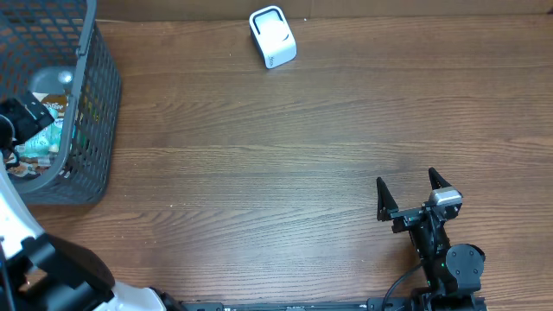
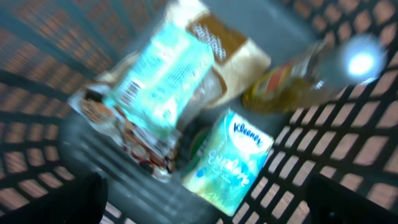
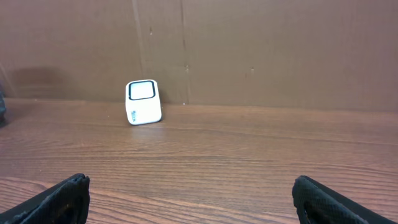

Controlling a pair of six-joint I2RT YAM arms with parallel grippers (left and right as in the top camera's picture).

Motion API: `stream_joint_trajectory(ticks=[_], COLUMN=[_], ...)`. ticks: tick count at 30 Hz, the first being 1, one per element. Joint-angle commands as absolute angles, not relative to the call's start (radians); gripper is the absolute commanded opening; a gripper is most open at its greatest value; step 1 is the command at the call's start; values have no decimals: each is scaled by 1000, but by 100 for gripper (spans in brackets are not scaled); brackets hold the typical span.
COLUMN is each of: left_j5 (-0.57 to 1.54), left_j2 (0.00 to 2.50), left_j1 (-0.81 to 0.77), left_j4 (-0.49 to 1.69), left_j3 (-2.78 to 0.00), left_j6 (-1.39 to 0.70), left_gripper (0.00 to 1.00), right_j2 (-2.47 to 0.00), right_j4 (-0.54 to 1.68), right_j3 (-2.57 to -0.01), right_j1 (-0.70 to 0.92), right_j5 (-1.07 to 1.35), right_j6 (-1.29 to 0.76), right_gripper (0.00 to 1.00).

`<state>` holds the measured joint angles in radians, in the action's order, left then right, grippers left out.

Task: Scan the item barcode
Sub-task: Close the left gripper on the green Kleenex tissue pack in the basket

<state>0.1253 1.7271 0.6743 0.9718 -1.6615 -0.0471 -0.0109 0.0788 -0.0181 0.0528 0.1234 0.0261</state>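
Basket (image 1: 99,112) holds Kleenex pack (image 2: 230,163) beneath wide-open left jaws; right jaws also open, over table (image 1: 259,173)

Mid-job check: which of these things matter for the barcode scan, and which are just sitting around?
For the job:
- scanner
- basket holding the candidates: Kleenex pack, teal bag, bottle
- left gripper, open above them

Just there:
- right gripper, open over bare table
- cardboard wall

mock shop checkout, white barcode scanner (image 1: 272,37), grey grocery basket (image 1: 99,112), wooden table (image 1: 302,155)
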Motion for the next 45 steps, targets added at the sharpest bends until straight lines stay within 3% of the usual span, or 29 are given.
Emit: stream_joint_trajectory(ticks=[1, 16, 32, 45], left_j5=[178, 245, 175, 175], left_j2=[1792, 1926, 2015, 2035], left_j1=[672, 659, 608, 606], left_j4=[1004, 1042, 1029, 1010], left_j3=[-1672, -1671, -1671, -1671], left_j6=[5, 93, 127, 127], left_gripper=[100, 100, 100, 88], right_j2=[-3, -3, -3, -3], right_j4=[74, 74, 74, 74], right_j3=[-8, -8, -8, -8], right_j1=[50, 50, 50, 50], right_j5=[114, 113, 113, 114], right_j6=[31, 31, 31, 31], right_gripper=[100, 100, 100, 100])
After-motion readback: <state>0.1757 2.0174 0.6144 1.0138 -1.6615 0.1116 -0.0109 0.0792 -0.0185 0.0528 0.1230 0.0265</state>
